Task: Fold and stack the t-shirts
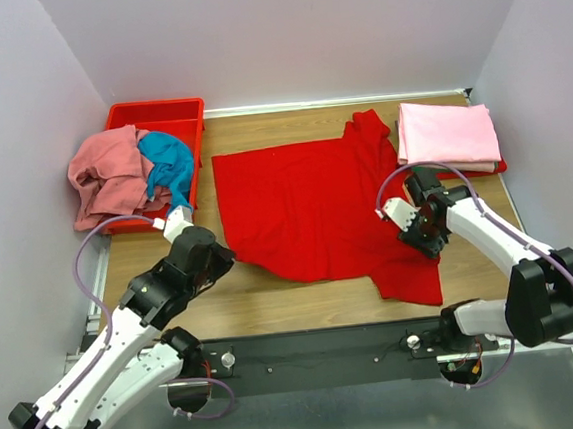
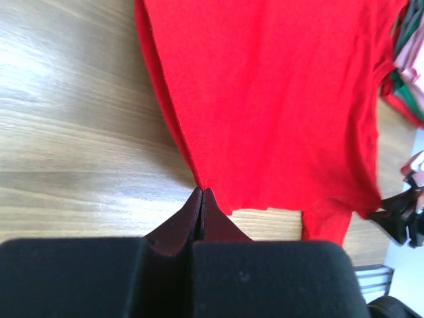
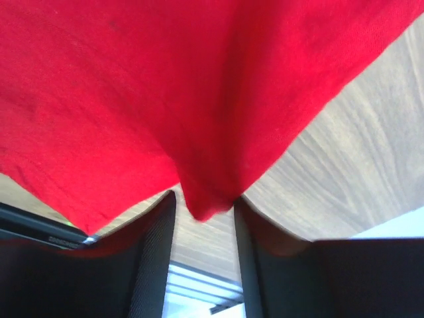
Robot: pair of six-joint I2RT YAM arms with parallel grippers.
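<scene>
A bright red t-shirt [image 1: 311, 207] lies spread flat across the middle of the wooden table [image 1: 274, 301]. My left gripper [image 1: 230, 258] sits at its near left corner, jaws shut on the hem of the red t-shirt [image 2: 278, 99], with the left gripper [image 2: 202, 192] tips together. My right gripper [image 1: 424, 241] hovers over the shirt's near right part. Its jaws stand apart, and a drooping fold of the red t-shirt [image 3: 205, 199] hangs between the fingers [image 3: 156, 245] without being pinched. A folded light pink t-shirt [image 1: 447, 132] tops the stack at the back right.
A rigid red bin [image 1: 172, 112] stands at the back left, with a crumpled salmon pink t-shirt [image 1: 107, 175] and a teal blue t-shirt [image 1: 170, 164] spilling over its front. Walls close in on three sides. A black rail [image 1: 318, 347] runs along the near edge.
</scene>
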